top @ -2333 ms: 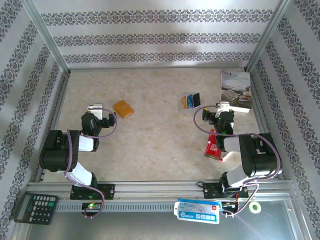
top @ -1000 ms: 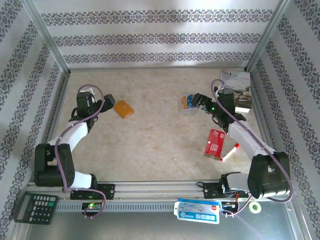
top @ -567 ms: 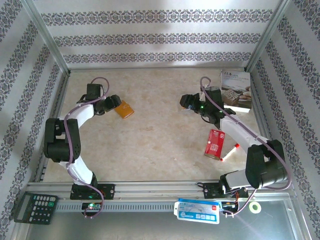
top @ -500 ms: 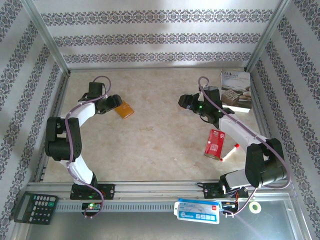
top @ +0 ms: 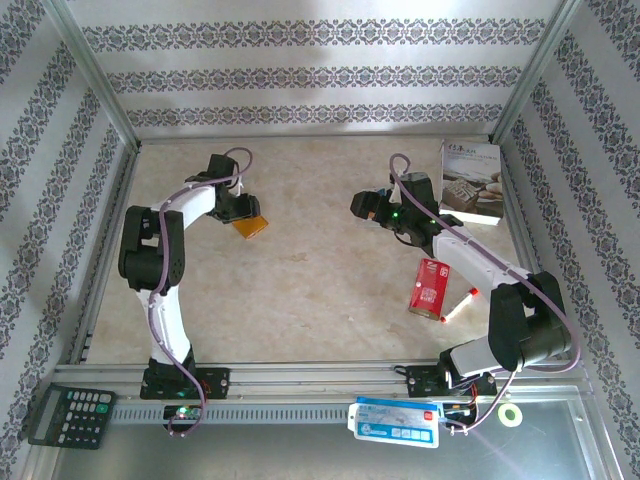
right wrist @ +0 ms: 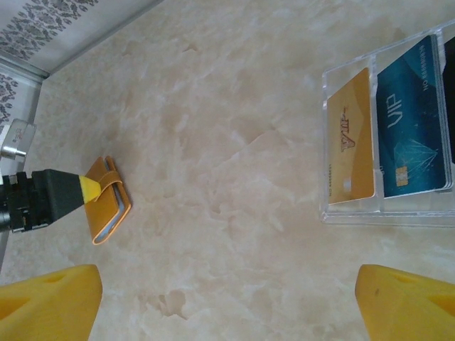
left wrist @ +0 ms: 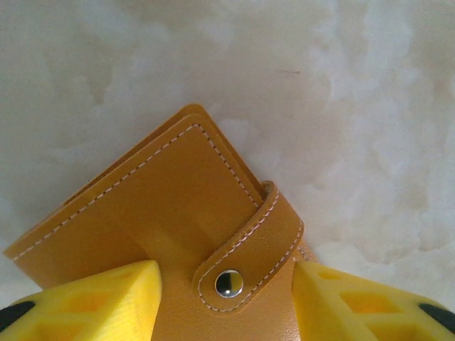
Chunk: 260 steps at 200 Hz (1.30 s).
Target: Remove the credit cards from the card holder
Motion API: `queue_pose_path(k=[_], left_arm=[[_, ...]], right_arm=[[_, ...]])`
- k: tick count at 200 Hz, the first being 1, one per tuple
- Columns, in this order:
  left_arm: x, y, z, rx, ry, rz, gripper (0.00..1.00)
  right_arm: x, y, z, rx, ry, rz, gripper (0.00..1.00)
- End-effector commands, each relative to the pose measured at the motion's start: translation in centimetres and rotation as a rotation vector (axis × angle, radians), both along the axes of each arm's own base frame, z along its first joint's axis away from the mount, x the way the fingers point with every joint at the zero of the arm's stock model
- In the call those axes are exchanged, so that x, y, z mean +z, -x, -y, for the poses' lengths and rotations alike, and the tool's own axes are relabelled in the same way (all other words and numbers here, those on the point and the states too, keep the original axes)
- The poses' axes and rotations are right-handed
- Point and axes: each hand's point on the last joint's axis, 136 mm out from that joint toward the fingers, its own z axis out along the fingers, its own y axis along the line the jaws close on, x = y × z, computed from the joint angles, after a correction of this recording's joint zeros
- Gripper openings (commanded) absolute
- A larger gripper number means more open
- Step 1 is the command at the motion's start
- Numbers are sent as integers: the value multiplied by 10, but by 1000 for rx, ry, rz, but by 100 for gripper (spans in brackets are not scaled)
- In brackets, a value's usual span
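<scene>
Holder: the holder (top: 252,228) lies on the table (top: 320,300), left of the middle, folded shut.
Strap: the strap (left wrist: 252,245) wraps over the opening edge, and its snap (left wrist: 228,282) looks fastened. No card inside shows.
Left gripper: the left gripper (left wrist: 226,273) is right at the holder, jaws about half apart. The strap end sits between the two yellow fingers (left wrist: 99,298).
Contact: the leather runs under or against both fingers. I cannot tell whether they pinch it or only rest at it.
Which way: from this gripper the holder runs diagonally, ahead and to the left. The strap end is nearest and the far corner points away.
Long axis: in the top view the holder sits on a diagonal to the table edges, so the grip comes in at a corner, not square to a side.
Right gripper: the right gripper (right wrist: 227,305) hangs over bare table with jaws wide and nothing in them.
Nearer arm: the left, by far. The right is well apart from the holder, across the middle of the table.
Tray: a clear tray (right wrist: 334,213) just beside the right gripper holds a gold card (right wrist: 350,142) and a blue card (right wrist: 416,128).
Step, as judged: securing the closed holder at its strap end. The snap must come undone before any card can leave.
Risk, as judged: a grip across the strap could keep the flap shut.
</scene>
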Motion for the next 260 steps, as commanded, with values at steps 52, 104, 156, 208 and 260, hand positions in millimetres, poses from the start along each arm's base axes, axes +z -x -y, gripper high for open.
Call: queue_pose_path(k=[52, 104, 156, 208, 260], left_arm=[[-42, 103, 67, -268, -30, -283, 43], [-7, 131, 124, -324, 136, -216, 43], [77, 91, 90, -53, 110, 90, 61], [67, 102, 55, 224, 328, 48, 69], [38, 123, 55, 290, 424, -21, 53]], right_arm=[[-4, -1, 1, -52, -7, -34, 92], [-18, 3, 10, -110, 5, -69, 93], [-24, 14, -26, -16, 54, -99, 98], [-53, 37, -114, 236, 82, -195, 85], [-85, 48, -177, 372, 114, -290, 56]])
